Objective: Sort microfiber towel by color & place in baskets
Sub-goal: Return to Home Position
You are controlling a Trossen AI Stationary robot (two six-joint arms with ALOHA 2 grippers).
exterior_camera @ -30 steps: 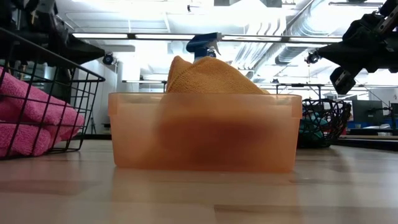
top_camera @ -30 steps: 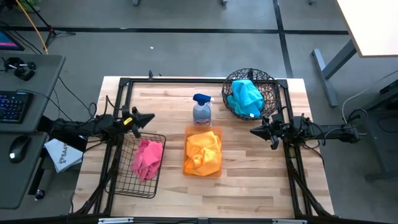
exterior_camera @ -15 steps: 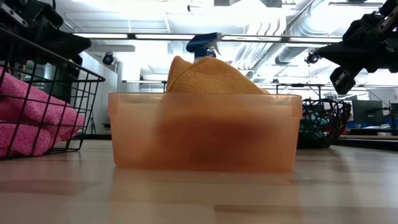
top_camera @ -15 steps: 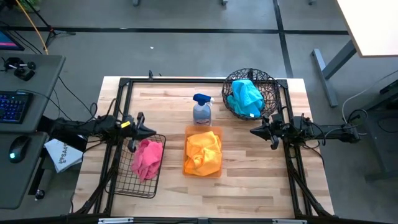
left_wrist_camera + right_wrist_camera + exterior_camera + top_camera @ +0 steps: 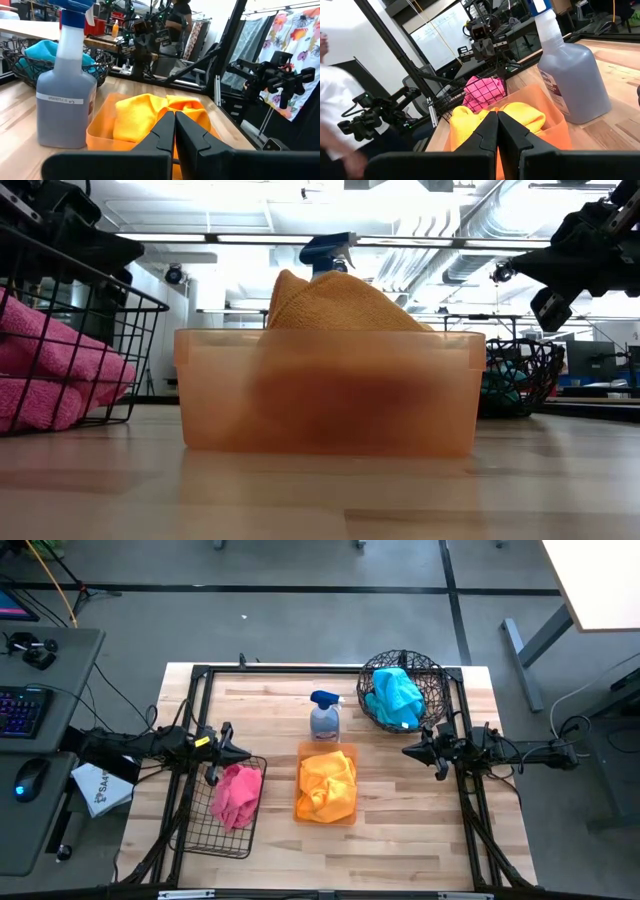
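A light wooden table [image 5: 400,802] stands on a grey floor, with a desk and keyboard [image 5: 22,710] off at its 9 o'clock.

Read from above with the tabletop as the dial, the translucent orange rectangular plastic bin [image 5: 352,752] sits just below the centre, towards 6 o'clock, with a crumpled yellow microfiber towel [image 5: 326,786] in it. In the low view the towel rises above the bin's rim. At 12 o'clock from the bin, just beside it, stands a grey spray bottle with a blue cap [image 5: 325,718].

The round dark wire bowl-basket [image 5: 432,670] is at about 1 o'clock and holds a turquoise towel [image 5: 393,695]. The rectangular black wire-grid basket [image 5: 215,838] lies at 8 o'clock with a pink towel [image 5: 237,796] in its far half.

The left gripper [image 5: 238,751] hangs at 9 o'clock above that basket's far rim, its fingers pressed together and holding nothing. The right gripper [image 5: 408,751] hangs at 3 o'clock, at 6 o'clock from the bowl-basket, its fingers likewise pressed together and empty. The two tips point at each other across the orange bin.
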